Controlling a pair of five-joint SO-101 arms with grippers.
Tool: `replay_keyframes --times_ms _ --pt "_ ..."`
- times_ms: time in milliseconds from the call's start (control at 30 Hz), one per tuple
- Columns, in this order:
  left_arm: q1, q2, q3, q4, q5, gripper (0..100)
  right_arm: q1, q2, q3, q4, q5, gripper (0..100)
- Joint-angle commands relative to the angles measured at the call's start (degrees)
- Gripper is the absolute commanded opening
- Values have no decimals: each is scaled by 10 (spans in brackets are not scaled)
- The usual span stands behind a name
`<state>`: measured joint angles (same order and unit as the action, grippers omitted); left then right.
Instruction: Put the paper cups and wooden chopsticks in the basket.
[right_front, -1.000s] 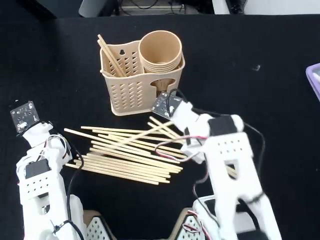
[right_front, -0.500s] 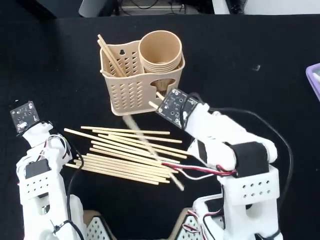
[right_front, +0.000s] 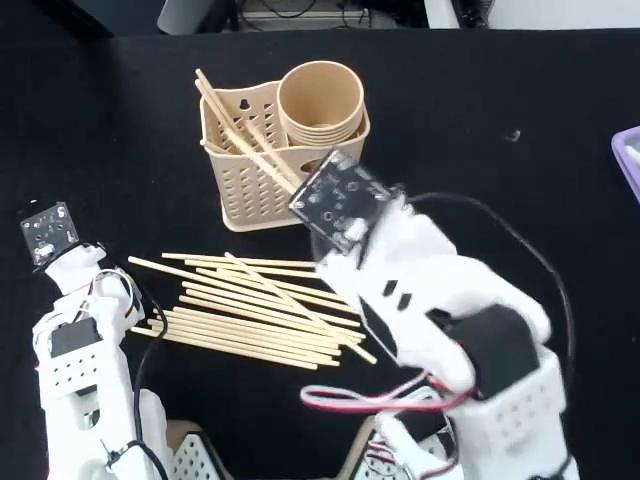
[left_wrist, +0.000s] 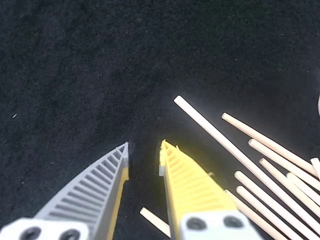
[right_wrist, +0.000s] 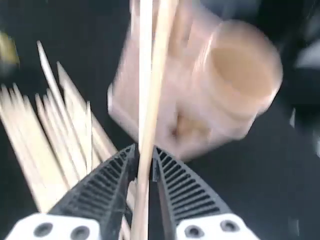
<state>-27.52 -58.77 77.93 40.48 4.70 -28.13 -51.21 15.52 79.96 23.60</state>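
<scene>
High view: I fear the two held chopsticks (right_front: 268, 152) snagging the basket (right_front: 250, 190) rim at upper centre; they slant upper left to lower right over the left compartment.

Left wrist: left gripper (left_wrist: 144, 147), jaws slightly apart, empty, near loose chopsticks (left_wrist: 225, 141).

Right wrist: right gripper (right_wrist: 144, 150), jaws clamped on them, their lengths pointing basketward.

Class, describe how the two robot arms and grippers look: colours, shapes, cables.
Both arms, left arm and right arm, are blocky white plastic with perforated panels and black motors. Red, white and black cables loop outside. The left gripper has ribbed tapered fingers, one grey, one yellow; the right gripper has black ones.
</scene>
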Motion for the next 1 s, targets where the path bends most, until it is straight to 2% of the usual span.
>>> replay_keyframes --times_ms 0,167,267,867,967 --pt "6 -11 -4 -8 6 105 -19 75 -87 -129 -91 11" --pt "6 -11 -4 -8 6 105 -20 172 -97 -309 -154 11" --pt "7 -11 -4 -8 6 105 -20 225 -112 -382 -176 11" --pt "7 -11 -3 -8 6 105 -19 494 -363 -401 -178 11" --pt "7 -11 -3 -8 6 105 -18 514 -356 -432 -209 11"
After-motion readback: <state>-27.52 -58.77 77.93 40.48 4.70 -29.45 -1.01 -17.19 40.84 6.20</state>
